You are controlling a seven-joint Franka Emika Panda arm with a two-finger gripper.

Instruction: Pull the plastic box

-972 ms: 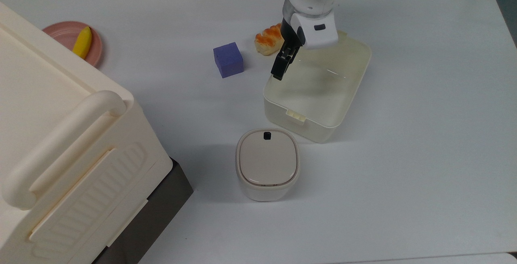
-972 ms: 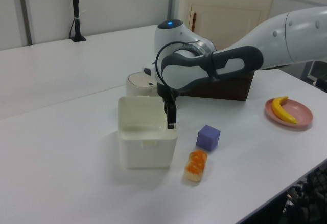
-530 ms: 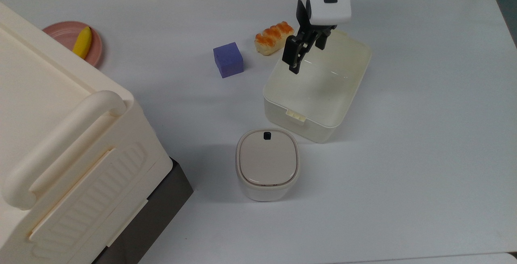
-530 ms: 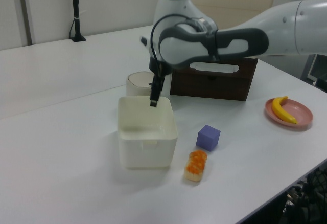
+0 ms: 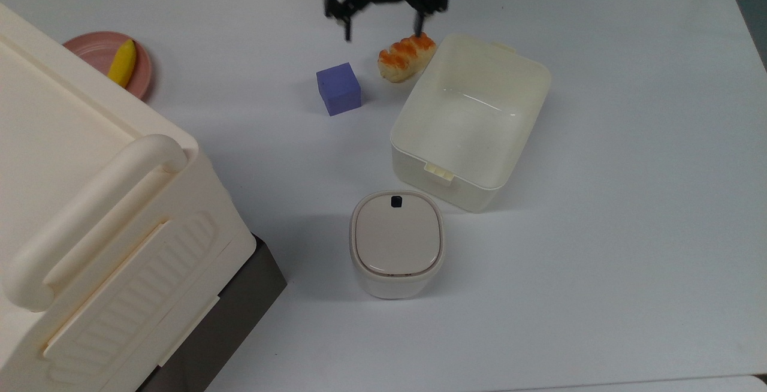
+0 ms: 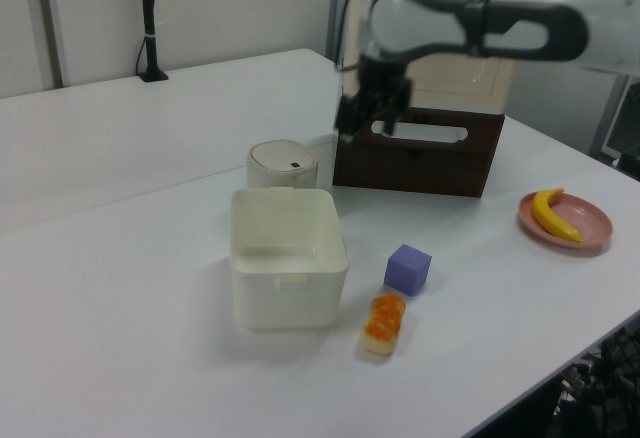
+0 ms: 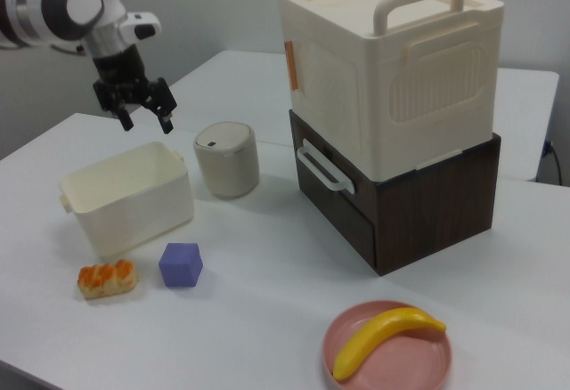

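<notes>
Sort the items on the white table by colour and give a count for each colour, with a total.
Cream: 3 (plastic box, lidded container, large bin)
Purple: 1 (cube)
Orange: 1 (bread)
Pink: 1 (plate)
Yellow: 1 (banana)
Brown: 1 (drawer unit)
Total: 8

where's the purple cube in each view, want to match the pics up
Top view: the small purple foam cube sits upper centre, to the picture's left of the lidless cream plastic box.
Left view: lower right of centre.
Right view: lower left.
Shared landmark: the orange-topped bread roll beside it.
</notes>
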